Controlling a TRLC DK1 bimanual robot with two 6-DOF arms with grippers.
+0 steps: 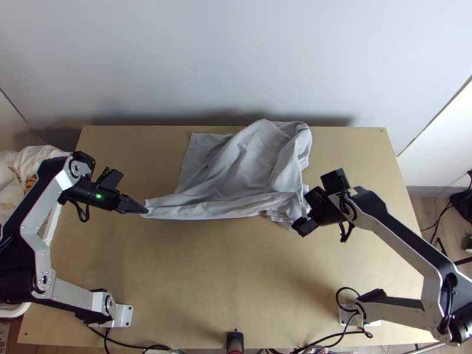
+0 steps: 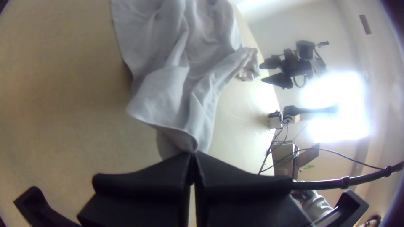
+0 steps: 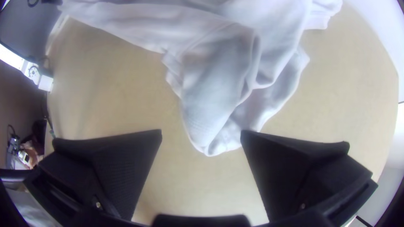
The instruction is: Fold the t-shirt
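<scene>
Worktop (image 1: 194, 283) with two arms and a grey t-shirt (image 1: 236, 171), described from left to right. Beyond the left edge of the worktop stands a white container (image 1: 53, 224), with pale, crumpled cloth (image 1: 38, 158) in it. The left arm (image 1: 44, 248) rises from its base near the near-left corner; its gripper (image 1: 140, 209), inward of the left edge, has its fingers pressed together on the narrow, drawn-out left end of the t-shirt. From this pinched end the t-shirt extends across the middle of the far half of the worktop: a long, gathered band forms its near side, a flatter portion lies toward the far edge, and loose, raised folds at its right reach that edge. The right-hand near end is bunched. There the right gripper (image 1: 308, 211) is spread wide, and in the right wrist view a tip of the fabric lies between its separated fingers (image 3: 122, 168). The right arm (image 1: 407, 248) has its base near the near-right corner. Dark cables (image 1: 330, 342) run along the near edge.
</scene>
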